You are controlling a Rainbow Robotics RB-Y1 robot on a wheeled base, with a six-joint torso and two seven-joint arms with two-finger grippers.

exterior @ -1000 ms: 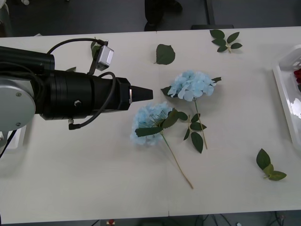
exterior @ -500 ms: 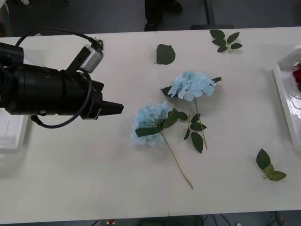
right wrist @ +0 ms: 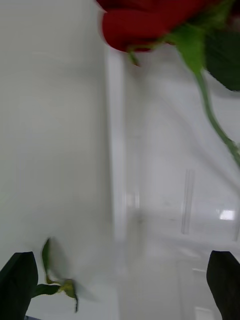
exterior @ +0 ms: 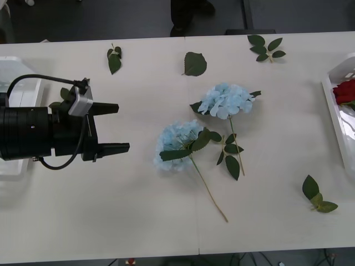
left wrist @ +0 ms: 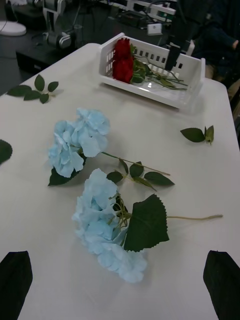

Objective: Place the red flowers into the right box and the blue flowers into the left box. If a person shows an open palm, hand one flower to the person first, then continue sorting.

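Fingers: left gripper (exterior: 113, 127) spread, empty | blue flowers (exterior: 178, 143): stems toward table's near edge

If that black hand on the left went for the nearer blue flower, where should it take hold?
Probably the bare stem below the leaves, coming down from above. The nearer blue flower lies flat on the table, its fluffy head toward the left hand, which is open. The head is soft and would crush; the thin stem trails free, away from the other blue flower.
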